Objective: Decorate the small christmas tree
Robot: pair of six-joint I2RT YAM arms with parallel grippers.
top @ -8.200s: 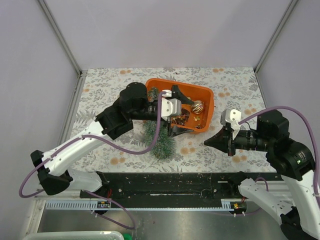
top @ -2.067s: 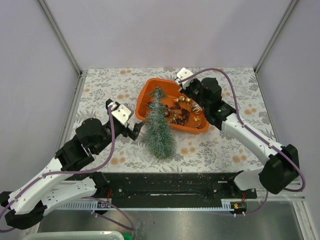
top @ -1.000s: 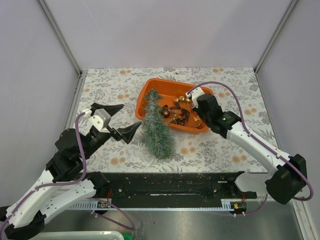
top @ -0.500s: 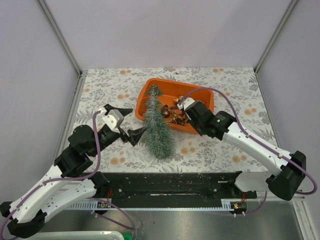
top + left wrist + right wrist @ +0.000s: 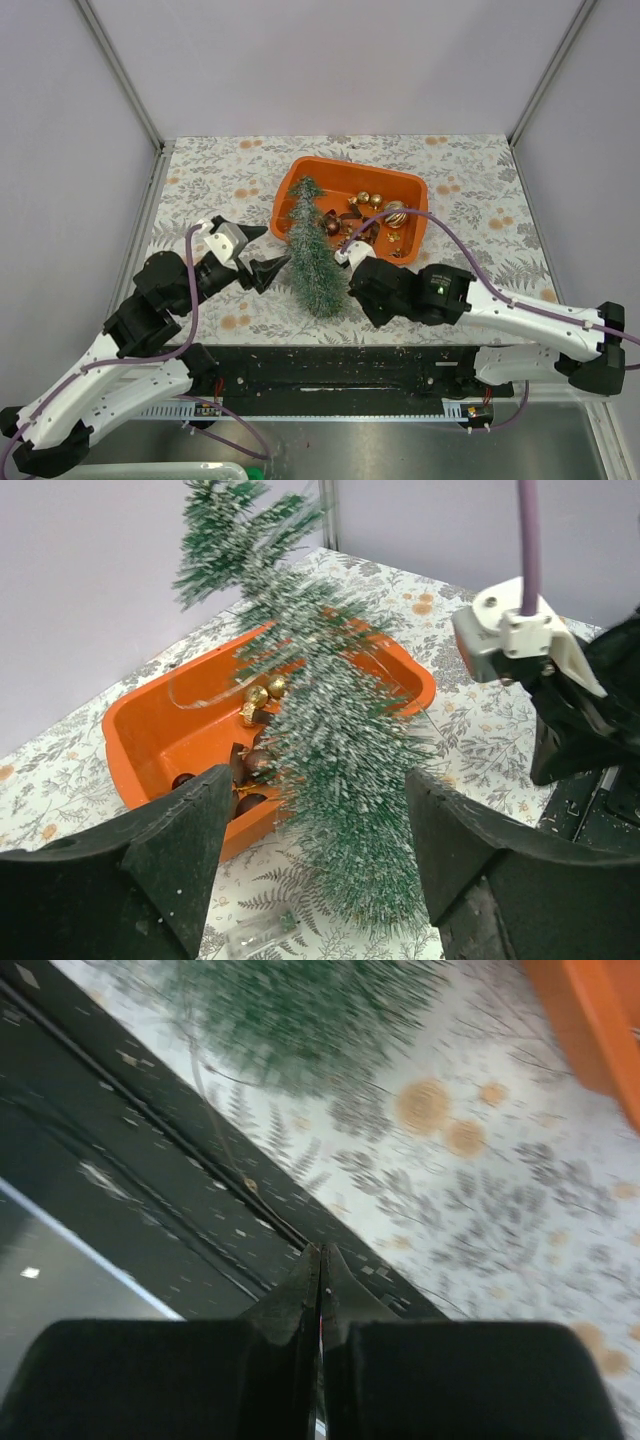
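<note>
The small christmas tree (image 5: 312,252) has its wide base on the flowered table and its tip over the left end of the orange tray (image 5: 420,186). My left gripper (image 5: 262,252) is open just left of the tree. In the left wrist view the tree's lower part (image 5: 350,810) lies between the two fingers (image 5: 185,855), with a gap on the left side only. Gold and dark red baubles (image 5: 372,203) lie in the tray. My right gripper (image 5: 320,1252) is shut, its tips over the table's near black edge. The right wrist (image 5: 388,292) sits just right of the tree's base.
A black rail (image 5: 340,368) runs along the table's near edge. A small clear plastic piece (image 5: 255,932) lies on the table by the tree's base. Grey walls close in the left, far and right sides. A large striped bauble (image 5: 397,212) sits in the tray's right half.
My left gripper has moved back left from over the tray and its jaws have narrowed beside the tree. The right arm has pulled back from the tray to the near edge beside the tree's base.
</note>
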